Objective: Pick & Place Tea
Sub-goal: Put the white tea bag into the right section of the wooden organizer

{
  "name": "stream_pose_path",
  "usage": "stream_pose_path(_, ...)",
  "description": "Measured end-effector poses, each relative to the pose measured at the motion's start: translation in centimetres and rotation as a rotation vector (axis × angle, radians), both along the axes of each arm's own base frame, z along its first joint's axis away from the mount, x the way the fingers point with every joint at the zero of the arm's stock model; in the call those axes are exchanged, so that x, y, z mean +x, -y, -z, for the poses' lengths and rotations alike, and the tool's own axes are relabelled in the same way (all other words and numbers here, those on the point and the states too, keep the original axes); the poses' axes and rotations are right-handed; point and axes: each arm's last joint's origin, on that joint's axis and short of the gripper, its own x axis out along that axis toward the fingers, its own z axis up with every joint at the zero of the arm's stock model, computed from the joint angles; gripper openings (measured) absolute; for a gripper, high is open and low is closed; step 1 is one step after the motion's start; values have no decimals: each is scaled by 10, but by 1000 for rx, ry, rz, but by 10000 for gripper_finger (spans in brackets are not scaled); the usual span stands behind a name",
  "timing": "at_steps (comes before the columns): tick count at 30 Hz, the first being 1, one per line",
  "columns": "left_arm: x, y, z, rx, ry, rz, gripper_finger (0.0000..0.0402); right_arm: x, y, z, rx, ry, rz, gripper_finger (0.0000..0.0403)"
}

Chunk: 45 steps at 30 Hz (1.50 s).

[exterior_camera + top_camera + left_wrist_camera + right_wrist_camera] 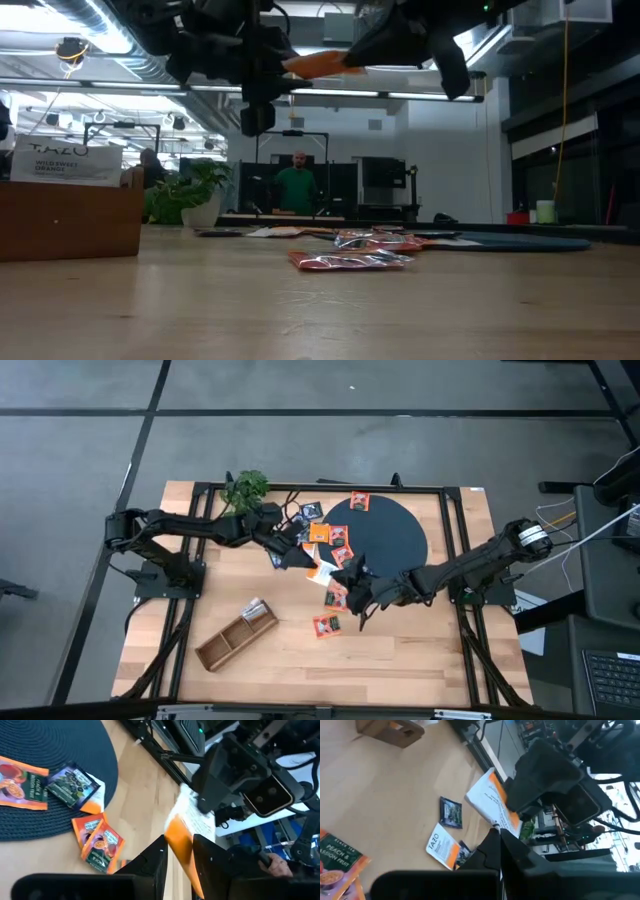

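Nearest the low camera lies a red sachet (350,260) on the surface (400,650). Both hands meet at the disc's (395,535) seven o'clock edge: left hand (312,563) holds its part-open fingers around an orange-white sachet (181,832) aloft, right hand (352,582) clenches its other end. Opposing pulls could tear or drop it; loose sachets (335,538) crowd beneath.

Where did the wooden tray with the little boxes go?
In the high view, the wooden tray lies on the table's near-left part, below the scattered tea sachets.
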Motion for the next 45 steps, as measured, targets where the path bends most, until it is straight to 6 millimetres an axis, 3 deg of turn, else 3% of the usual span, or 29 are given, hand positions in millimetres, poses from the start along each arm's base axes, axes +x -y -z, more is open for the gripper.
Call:
stream_pose_path(7,2,6,-4,22,57,38,82,4,11,0,28,3,-5,2)
stream_pose_path(13,2,6,-5,58,77,74,19,5,15,0,48,-2,-28,14)
stream_pose_path(19,2,6,-4,94,89,83,12,5,16,1,130,19,12,37)
stream_pose_path(25,1,6,-1,130,75,97,10,-5,18,14,325,-56,130,71)
stream_pose_path(32,0,4,4,288,55,47,9,-22,25,10,751,-83,188,107)
stream_pose_path(39,4,13,3,478,84,-10,9,-41,52,32,1074,182,203,135)
stream_pose_path(45,9,27,-6,584,156,-72,9,-50,73,37,1227,390,152,141)
